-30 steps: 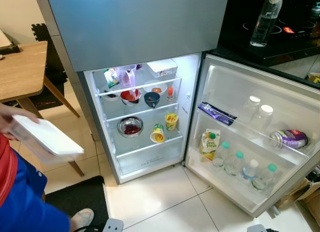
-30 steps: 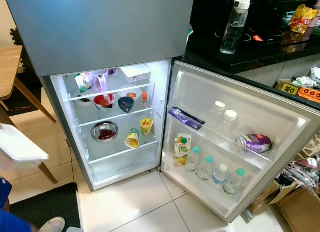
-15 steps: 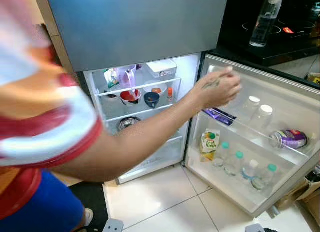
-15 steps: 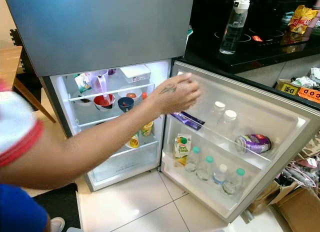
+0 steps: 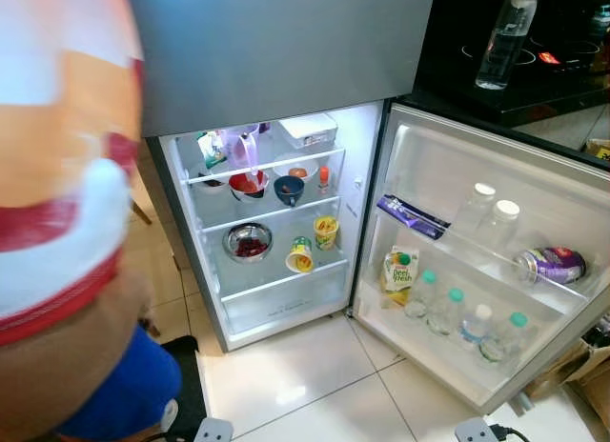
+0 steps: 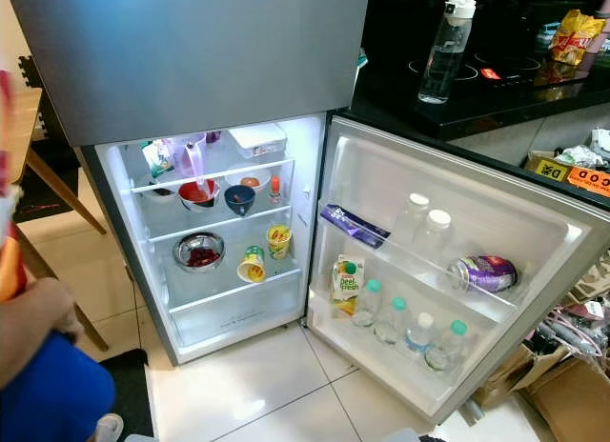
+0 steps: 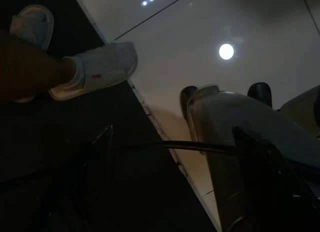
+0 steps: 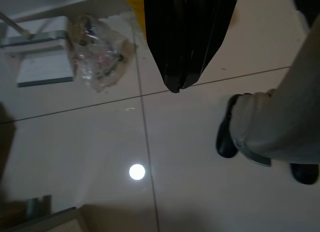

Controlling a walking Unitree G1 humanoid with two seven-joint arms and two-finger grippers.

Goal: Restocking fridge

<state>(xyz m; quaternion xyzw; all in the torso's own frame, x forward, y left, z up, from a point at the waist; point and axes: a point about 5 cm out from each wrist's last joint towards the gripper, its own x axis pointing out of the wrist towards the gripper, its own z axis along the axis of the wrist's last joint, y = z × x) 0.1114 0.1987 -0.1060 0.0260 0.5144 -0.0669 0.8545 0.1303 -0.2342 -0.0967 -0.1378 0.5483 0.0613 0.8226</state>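
The fridge [image 5: 368, 156] stands open before me, lit inside. Its shelves hold a white box [image 5: 309, 130], a red bowl [image 5: 248, 183], a blue bowl [image 5: 289, 188], a steel bowl of red food [image 5: 249, 241] and two yellow cups [image 5: 327, 231]. The door [image 5: 572, 209] carries a purple packet [image 5: 412, 216], a juice carton [image 5: 401, 271], white-lidded jars [image 5: 496, 223], a purple can [image 5: 553, 265] and several water bottles [image 5: 448, 309]. My left gripper [image 7: 175, 147] hangs open over the dark mat. My right gripper [image 8: 176, 87] hangs shut and empty above the floor tiles.
A person [image 5: 67, 223] in a white, orange and red top and blue shorts stands close at my left, blurred; a slippered foot [image 7: 100, 67] is on the mat edge. A clear bottle [image 5: 502, 37] stands on the black counter. Cardboard boxes [image 6: 562, 385] sit at the right.
The person's arm, stretched to the door shelf half a second ago, has drawn back. The white tray held a second ago is out of sight. Fridge contents look unchanged.
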